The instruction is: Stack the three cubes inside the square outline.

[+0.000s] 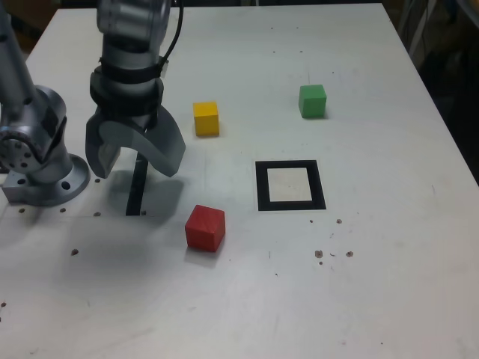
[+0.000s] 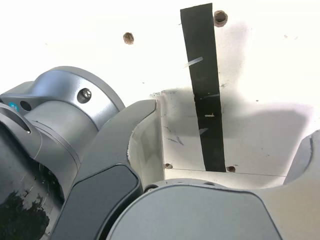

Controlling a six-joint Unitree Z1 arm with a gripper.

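Currently, exterior view, left to right, everything placed against the square outline [image 1: 290, 185]:

arm base: far to the outline's left, at the table [image 1: 389, 284] edge.

gripper [image 1: 135, 166]: left of the outline, well apart from it, pointing down at the table. Jaws spread wide, nothing between them.

black strip [image 1: 135, 187]: straight narrow tape directly under the gripper. Wrist view shows the same black strip [image 2: 204, 90] running between the jaws, plus bare table and a few small holes. No cube in that view.

red cube [image 1: 205, 227]: left of the outline and a little nearer the camera, near its lower-left corner but not touching.

yellow cube [image 1: 206, 118]: left of the outline and farther from the camera, apart from it.

square outline: black frame, pale centre, nothing inside. No cube stacked yet.

green cube [image 1: 312, 100]: beyond the outline's far right corner, farthest from the gripper.

key relation: red cube lies to the right of the jaws and nearer the camera; it sits between gripper and outline and looks the closest pick, yellow about as close.

red cube pose: turned slightly against the outline's edges, so I'd judge the wrist needs a small twist to square the jaws on two flat faces.

next move, my read: shift right and toward the camera, descend over red.
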